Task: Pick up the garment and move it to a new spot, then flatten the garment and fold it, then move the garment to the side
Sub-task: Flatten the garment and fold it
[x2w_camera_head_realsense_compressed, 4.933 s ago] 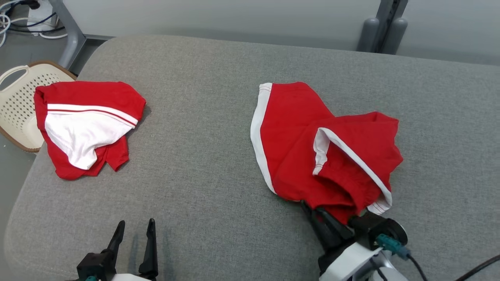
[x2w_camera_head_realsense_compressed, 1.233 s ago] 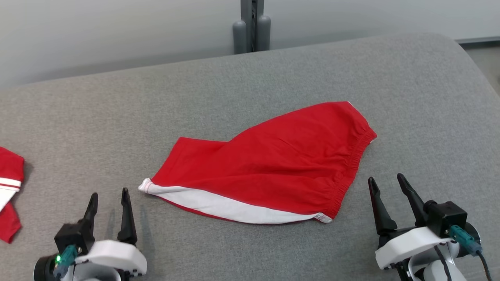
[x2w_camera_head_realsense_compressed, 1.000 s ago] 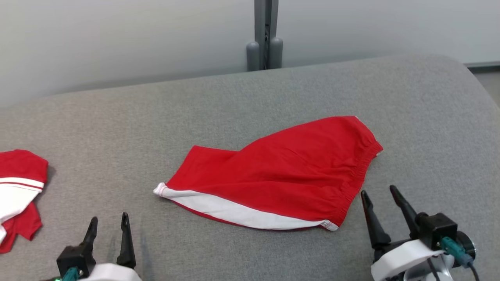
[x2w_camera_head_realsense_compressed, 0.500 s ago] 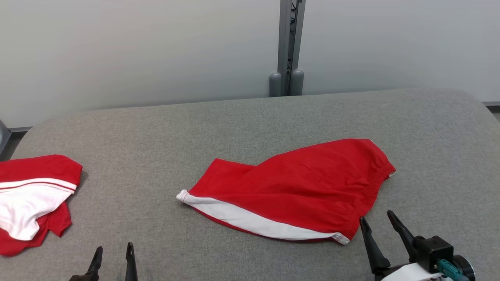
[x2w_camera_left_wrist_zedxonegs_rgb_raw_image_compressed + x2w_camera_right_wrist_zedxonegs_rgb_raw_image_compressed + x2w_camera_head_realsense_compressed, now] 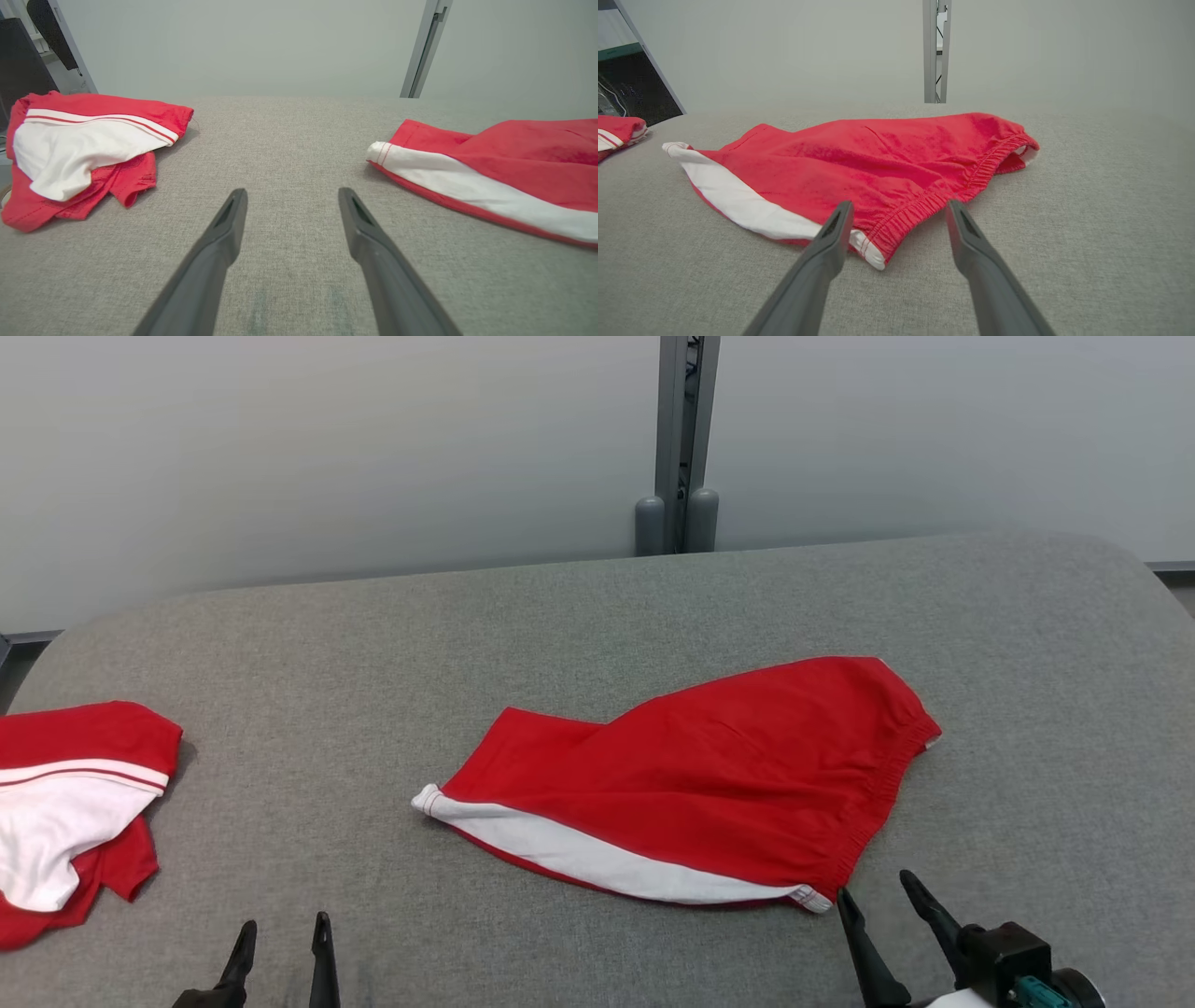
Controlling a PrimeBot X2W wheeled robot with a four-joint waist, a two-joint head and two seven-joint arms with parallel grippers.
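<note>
A pair of red shorts (image 5: 709, 784) with a white side stripe lies folded in half and flat on the grey padded table (image 5: 560, 635), waistband to the right. My right gripper (image 5: 878, 896) stands open at the lower right, just short of the waistband's near corner (image 5: 873, 249). In the right wrist view its fingers (image 5: 831, 238) frame that corner without touching the shorts (image 5: 878, 158). My left gripper (image 5: 285, 938) stands open at the lower left over bare table, with the shorts' leg hem (image 5: 387, 151) off to its right.
A second red and white garment (image 5: 65, 803) lies crumpled at the table's left edge, seen too in the left wrist view (image 5: 88, 144). A grey post (image 5: 677, 439) stands against the pale wall behind the table. Bare table lies between the two garments.
Earlier my right gripper was shut on the crumpled shorts; they now lie folded and flat, and it stands open. The head camera has turned and tilted up. Both grippers sit lower in view.
</note>
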